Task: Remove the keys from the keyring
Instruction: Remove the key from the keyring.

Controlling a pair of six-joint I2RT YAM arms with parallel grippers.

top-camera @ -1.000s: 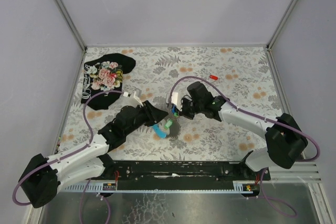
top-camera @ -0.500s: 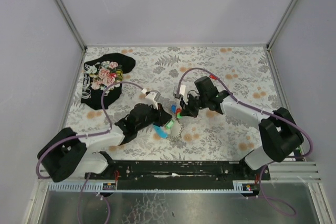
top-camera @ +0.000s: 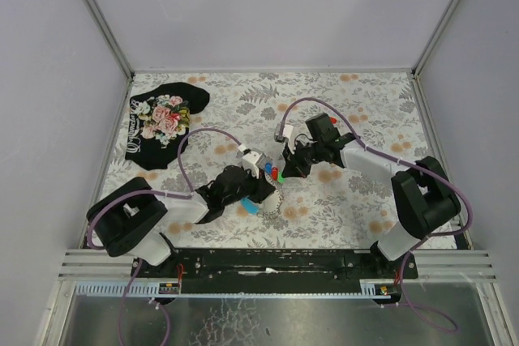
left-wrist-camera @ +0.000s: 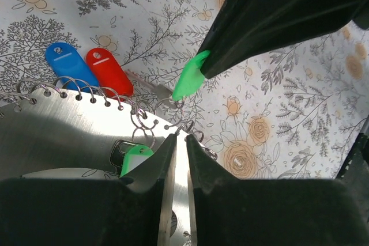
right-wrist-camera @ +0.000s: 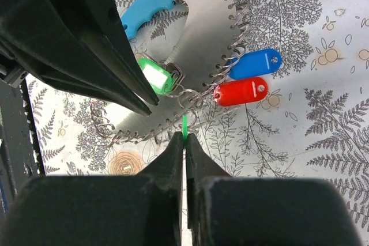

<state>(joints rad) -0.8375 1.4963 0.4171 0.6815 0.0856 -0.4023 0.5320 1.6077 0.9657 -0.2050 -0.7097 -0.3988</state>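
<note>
The keyring (top-camera: 273, 201) is a flat silvery plate (right-wrist-camera: 207, 33) edged with several small wire rings, with a light-blue fob (right-wrist-camera: 144, 8). A blue key (right-wrist-camera: 253, 63) and a red key (right-wrist-camera: 239, 91) lie beside it on their rings. My right gripper (right-wrist-camera: 185, 137) is shut on a green key (right-wrist-camera: 184, 124), which shows edge-on there and as a green tab (left-wrist-camera: 192, 79) in the left wrist view. A second green key (left-wrist-camera: 135, 156) lies on the plate. My left gripper (left-wrist-camera: 180, 136) is pinched narrow but empty just over the plate, right next to the right gripper (top-camera: 280, 172).
A black floral cloth (top-camera: 162, 123) lies at the back left of the flower-patterned table cover (top-camera: 365, 95). Metal frame rails (top-camera: 272, 70) border the table. Both arms' purple cables loop above the middle.
My left arm has swung in toward the middle and its jaws have nearly closed over the keyring, holding nothing. The right gripper has kept its hold on the green key and shifted slightly back and right.
</note>
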